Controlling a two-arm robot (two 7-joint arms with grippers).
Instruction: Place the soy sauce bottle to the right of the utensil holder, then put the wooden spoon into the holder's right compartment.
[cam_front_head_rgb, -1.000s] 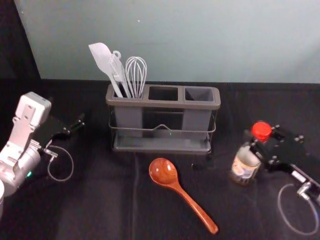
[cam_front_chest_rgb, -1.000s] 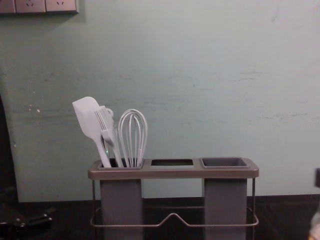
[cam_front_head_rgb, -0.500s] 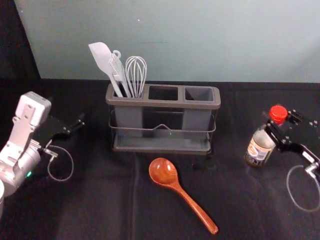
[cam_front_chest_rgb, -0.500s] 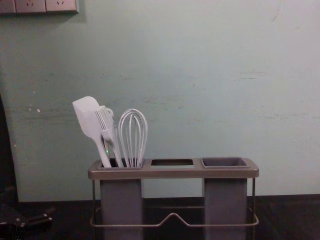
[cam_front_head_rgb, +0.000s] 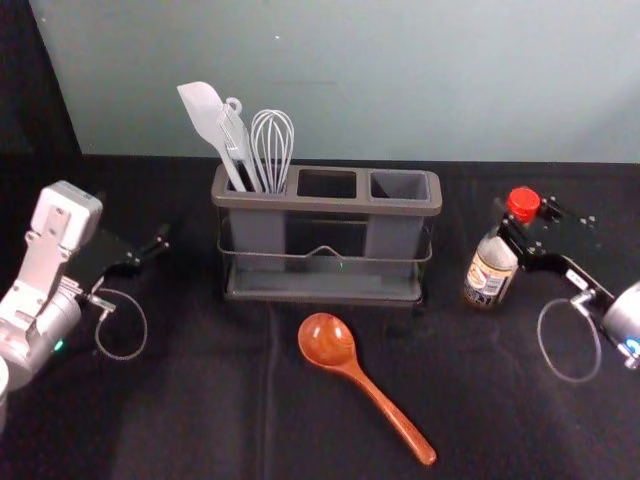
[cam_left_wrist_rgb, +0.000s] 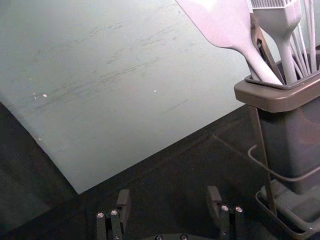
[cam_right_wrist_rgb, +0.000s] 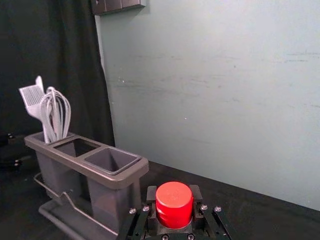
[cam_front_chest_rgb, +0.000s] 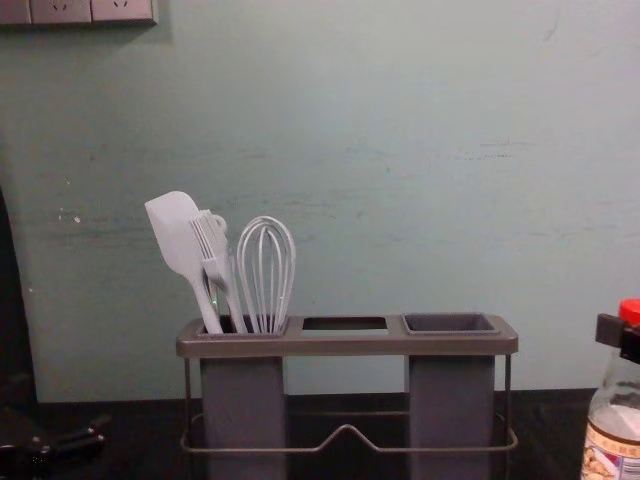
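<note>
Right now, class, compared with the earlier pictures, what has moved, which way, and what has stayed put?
The sauce bottle, still held by the right gripper, has moved farther from the robot and, most recently, left toward the utensil holder. Nothing was let go. The holder, wooden spoon and left gripper stayed put.

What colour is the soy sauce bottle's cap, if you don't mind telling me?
The cap is red, best seen in the right wrist view.
</note>
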